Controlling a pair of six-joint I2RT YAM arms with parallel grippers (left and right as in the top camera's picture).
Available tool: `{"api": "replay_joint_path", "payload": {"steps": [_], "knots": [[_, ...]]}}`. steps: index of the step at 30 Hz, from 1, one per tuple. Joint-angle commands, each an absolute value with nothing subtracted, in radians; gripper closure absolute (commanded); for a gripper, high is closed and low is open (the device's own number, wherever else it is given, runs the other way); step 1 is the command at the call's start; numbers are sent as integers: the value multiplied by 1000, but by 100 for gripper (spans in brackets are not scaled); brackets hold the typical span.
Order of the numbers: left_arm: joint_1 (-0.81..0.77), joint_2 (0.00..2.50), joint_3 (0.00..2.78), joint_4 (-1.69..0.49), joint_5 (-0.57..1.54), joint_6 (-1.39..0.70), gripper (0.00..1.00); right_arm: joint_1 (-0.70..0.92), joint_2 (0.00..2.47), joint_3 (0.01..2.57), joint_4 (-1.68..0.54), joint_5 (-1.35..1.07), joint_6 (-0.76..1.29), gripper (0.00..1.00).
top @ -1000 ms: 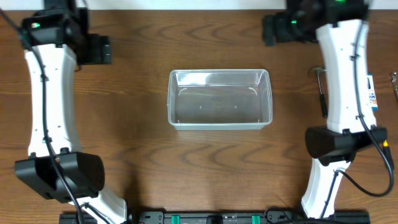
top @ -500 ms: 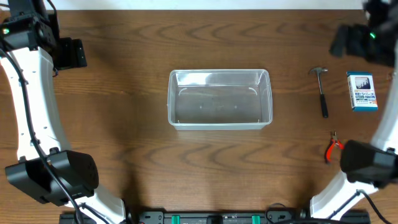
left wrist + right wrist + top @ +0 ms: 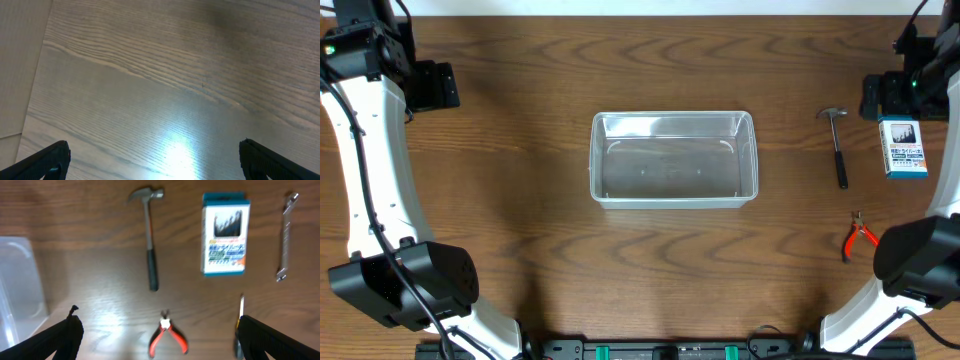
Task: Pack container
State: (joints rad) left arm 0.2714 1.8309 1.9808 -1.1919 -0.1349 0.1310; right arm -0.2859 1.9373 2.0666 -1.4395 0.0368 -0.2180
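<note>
This looks like a robotics lab bench rather than a home or a shop. A plain, dark wood-grain table (image 3: 520, 240) fills the overhead view, with a clear container (image 3: 596, 160) at its middle. To the left of the container stands the white-and-black left arm (image 3: 375, 170), and to the right of it the right arm (image 3: 918, 252). Both rise from a black mounting rail (image 3: 660, 351) at the table edge in front of the container. To the right of the container lie workshop items in a neat spread: a hammer (image 3: 838, 150), red-handled pliers (image 3: 857, 238), a blue-and-white box (image 3: 902, 147) and a wrench (image 3: 285, 235).
</note>
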Motion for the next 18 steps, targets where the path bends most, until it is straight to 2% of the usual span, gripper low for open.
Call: {"api": "replay_joint_path", "payload": {"steps": [1,5,18], "knots": [[274,1827,1986,-1192,-143,136,2,-287,2002,2058,-1415,78,-293,1],[274,1827,1986,-1192,-143,136,2,-274,2084,2058,-1405,78,-338,1],[274,1827,1986,-1192,-143,136,2,-234,2318,2058,-1369,38,-306,1]]}}
